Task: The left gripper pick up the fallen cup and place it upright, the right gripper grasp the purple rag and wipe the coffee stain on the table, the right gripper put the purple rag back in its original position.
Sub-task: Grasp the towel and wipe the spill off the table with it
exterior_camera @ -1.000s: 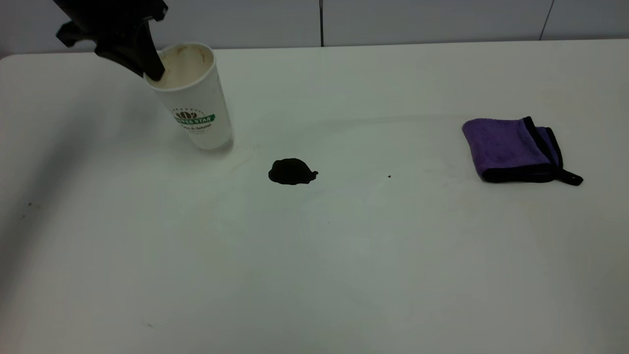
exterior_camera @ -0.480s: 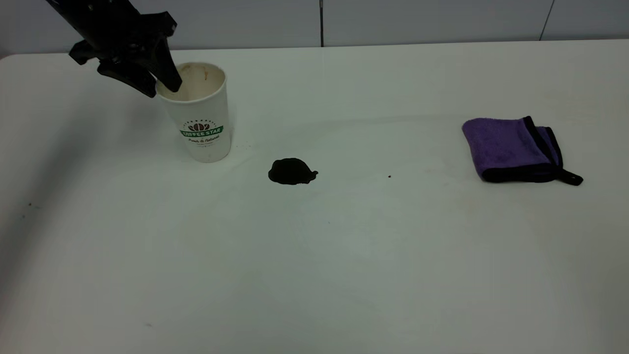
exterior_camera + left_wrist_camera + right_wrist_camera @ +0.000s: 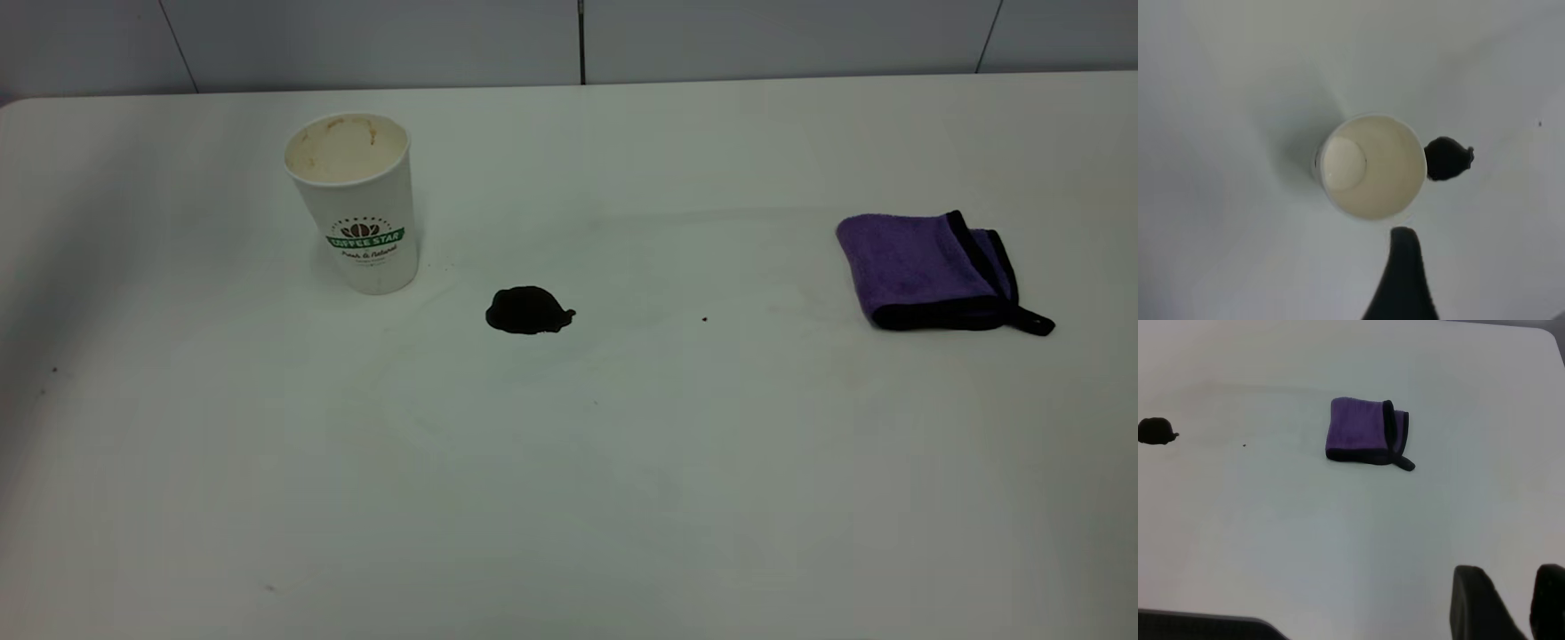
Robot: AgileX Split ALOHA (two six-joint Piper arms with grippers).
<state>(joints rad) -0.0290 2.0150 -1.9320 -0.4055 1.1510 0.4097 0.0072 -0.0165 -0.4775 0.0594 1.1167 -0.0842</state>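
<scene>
The cup [image 3: 356,200] stands upright on the table [image 3: 569,489] at the back left, its logo facing the camera. In the left wrist view the cup [image 3: 1371,167] is seen from straight above. My left gripper [image 3: 1485,263] hangs high above it, open and empty, with one dark finger [image 3: 1405,280] showing. The coffee stain [image 3: 529,310] lies just right of the cup and also shows in the left wrist view [image 3: 1447,159]. The purple rag [image 3: 929,267] lies folded at the right. My right gripper [image 3: 1515,597] is raised well short of the rag [image 3: 1361,432], fingertips close together, holding nothing.
A tiny dark speck [image 3: 704,318] lies between the stain and the rag. The stain also shows at the edge of the right wrist view [image 3: 1157,431]. A grey wall [image 3: 569,36] runs behind the table's far edge. Neither arm shows in the exterior view.
The left gripper set the tilted cup upright, let go of its rim and rose out of the exterior view. The rag and the stain have not moved.
</scene>
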